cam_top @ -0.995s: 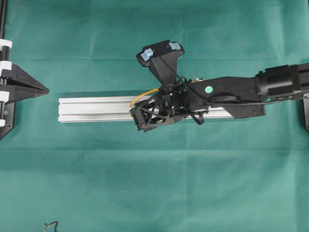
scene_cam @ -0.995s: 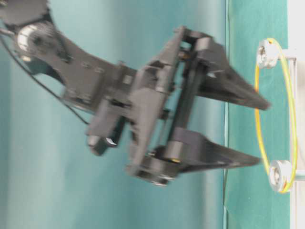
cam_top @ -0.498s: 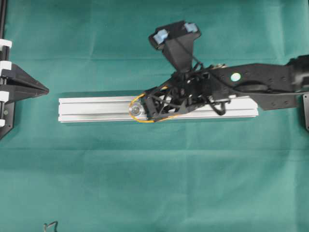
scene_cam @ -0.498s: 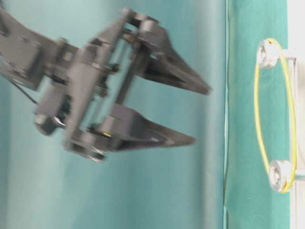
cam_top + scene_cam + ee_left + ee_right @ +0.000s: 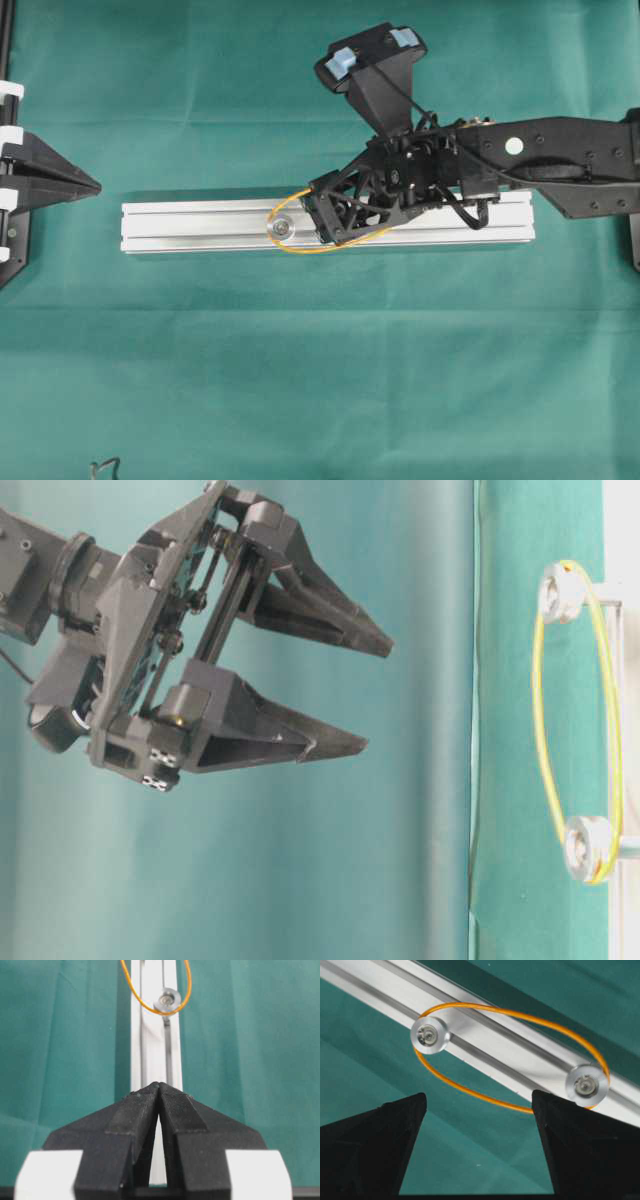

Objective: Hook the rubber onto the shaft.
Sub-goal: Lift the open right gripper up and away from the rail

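**Rubber band looped over both pulleys, my fingers clear of it**

My right end effector hangs above the rail with its two black, wedge-shaped fingers spread wide apart and nothing between them. The fingers are matte plastic, thick at the root and tapering to blunt points; the carriage behind them is an open black frame with visible screws. From my right wrist camera the two finger tips frame the scene below, well apart from it.

The rubber band, thin, orange and smooth, lies stretched into a long oval around two small round metal pulleys. One shaft pulley sits at one end of the loop and the second pulley at the other; both are shiny, disc-shaped, with a screw head in the centre. The band hugs the outer edge of each.

Both pulleys stand on the aluminium rail, a long, straight, silvery extrusion with lengthwise grooves, lying flat on the desk, which is covered by a green cloth with soft creases.

My left end effector rests off at the rail's far end, its ribbed black fingers pressed together, empty, pointing along the rail.
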`<state>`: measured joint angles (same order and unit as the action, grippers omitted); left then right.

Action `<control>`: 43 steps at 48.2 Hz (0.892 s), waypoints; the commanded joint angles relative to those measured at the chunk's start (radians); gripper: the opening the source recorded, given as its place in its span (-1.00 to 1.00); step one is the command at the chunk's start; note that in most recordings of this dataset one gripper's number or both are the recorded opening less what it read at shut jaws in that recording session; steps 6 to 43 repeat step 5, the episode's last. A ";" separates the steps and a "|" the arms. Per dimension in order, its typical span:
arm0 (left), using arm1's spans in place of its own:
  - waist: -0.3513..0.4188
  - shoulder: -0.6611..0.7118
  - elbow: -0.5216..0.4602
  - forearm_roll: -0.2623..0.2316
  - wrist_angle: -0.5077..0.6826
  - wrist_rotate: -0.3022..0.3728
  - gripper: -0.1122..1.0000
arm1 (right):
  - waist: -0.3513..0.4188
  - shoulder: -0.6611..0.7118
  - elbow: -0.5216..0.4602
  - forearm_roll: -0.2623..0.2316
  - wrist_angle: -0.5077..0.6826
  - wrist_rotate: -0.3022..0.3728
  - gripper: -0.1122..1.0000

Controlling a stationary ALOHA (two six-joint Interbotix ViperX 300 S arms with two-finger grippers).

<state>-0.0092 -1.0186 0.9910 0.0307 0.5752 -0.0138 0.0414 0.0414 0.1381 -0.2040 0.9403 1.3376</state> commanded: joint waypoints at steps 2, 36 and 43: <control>-0.003 0.005 -0.032 0.002 -0.008 -0.002 -0.76 | 0.003 -0.037 -0.014 0.002 -0.002 -0.084 0.82; -0.002 0.005 -0.032 0.002 -0.008 -0.006 -0.76 | 0.003 -0.040 -0.014 0.002 -0.003 -0.169 0.82; -0.002 0.005 -0.032 0.002 -0.008 -0.006 -0.76 | 0.003 -0.040 -0.014 0.002 -0.003 -0.169 0.82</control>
